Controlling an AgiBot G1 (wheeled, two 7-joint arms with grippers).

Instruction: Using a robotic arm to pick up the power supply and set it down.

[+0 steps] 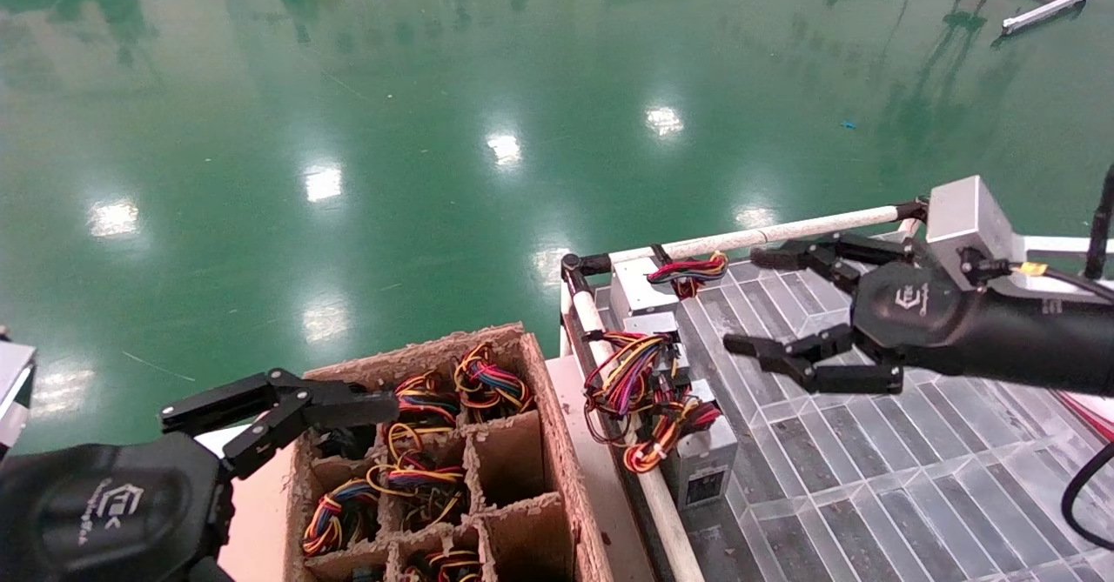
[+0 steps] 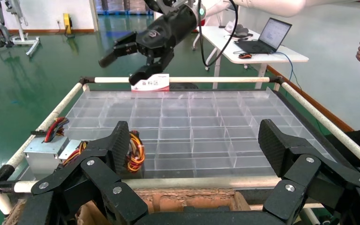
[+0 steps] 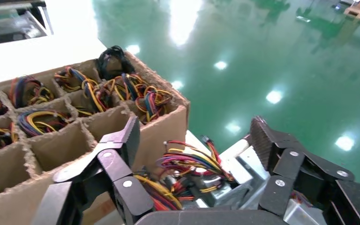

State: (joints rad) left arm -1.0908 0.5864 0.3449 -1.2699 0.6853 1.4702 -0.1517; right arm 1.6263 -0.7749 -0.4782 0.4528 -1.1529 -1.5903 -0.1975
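Right claw spread, empty, hovering above clear tray. Power supplies lie just beyond its fingertips along the tray's left rail, wires up, not touched. Left claw spread, parked beside cardboard box.

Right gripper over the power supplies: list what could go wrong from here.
1. The right gripper hangs open above the clear tray; the power supplies sit packed along its rail, so the fingers may catch two units.
2. Their loose wire bundles overlap and could snag or drag a neighbour.
3. The left gripper is open over the cardboard crate nearby; the arms could crowd each other.
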